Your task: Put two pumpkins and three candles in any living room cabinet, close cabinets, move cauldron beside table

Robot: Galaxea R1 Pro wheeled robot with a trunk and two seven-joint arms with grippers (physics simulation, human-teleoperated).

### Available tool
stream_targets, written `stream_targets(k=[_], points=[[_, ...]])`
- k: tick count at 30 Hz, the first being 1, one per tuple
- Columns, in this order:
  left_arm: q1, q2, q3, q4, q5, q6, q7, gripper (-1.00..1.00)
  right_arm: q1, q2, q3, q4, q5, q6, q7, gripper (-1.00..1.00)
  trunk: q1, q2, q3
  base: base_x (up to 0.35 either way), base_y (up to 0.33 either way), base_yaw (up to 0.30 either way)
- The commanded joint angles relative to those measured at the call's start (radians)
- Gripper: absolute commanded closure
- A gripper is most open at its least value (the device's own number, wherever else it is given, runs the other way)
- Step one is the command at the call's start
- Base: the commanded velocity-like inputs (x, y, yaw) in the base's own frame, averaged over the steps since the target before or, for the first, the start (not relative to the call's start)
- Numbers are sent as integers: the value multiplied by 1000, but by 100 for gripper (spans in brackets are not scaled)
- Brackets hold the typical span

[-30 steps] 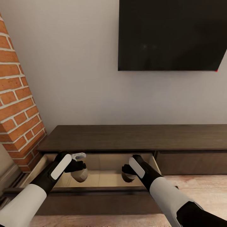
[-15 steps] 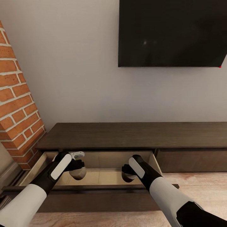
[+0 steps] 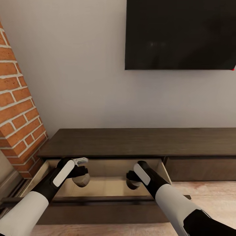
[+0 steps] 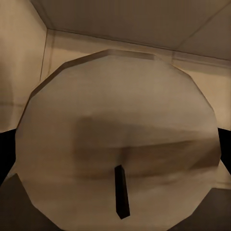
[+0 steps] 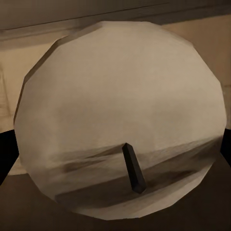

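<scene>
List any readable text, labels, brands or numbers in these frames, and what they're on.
None readable in any view.
The black wall screen is blank, with no logo showing.
The cabinet and its open drawer carry no markings.
The candles, one in the left gripper and one in the right gripper, show plain surfaces with a dark wick, no label.

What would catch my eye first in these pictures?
Two white-and-black arms reach down into an open drawer of the long dark cabinet. Each gripper, left and right, holds a stubby grey-brown candle with a dark wick. A big black screen hangs on the wall above, with a brick column to the left.
</scene>
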Motion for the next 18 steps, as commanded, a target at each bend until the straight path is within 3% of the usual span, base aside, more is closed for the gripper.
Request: stream_targets(k=[1, 10, 18], points=[[-1, 1, -4, -1, 8, 1, 9, 100, -1, 0, 5, -1, -14, -2, -10, 100, 0, 0, -1, 111, 159, 8], [-1, 1, -4, 0, 9, 1, 8, 100, -1, 3, 5, -2, -14, -8, -10, 100, 0, 0, -1, 27, 44, 179], [-1, -4, -4, 0, 9, 4, 6, 100, -1, 18, 6, -8, -15, -35, -10, 100, 0, 0, -1, 1, -1, 39]])
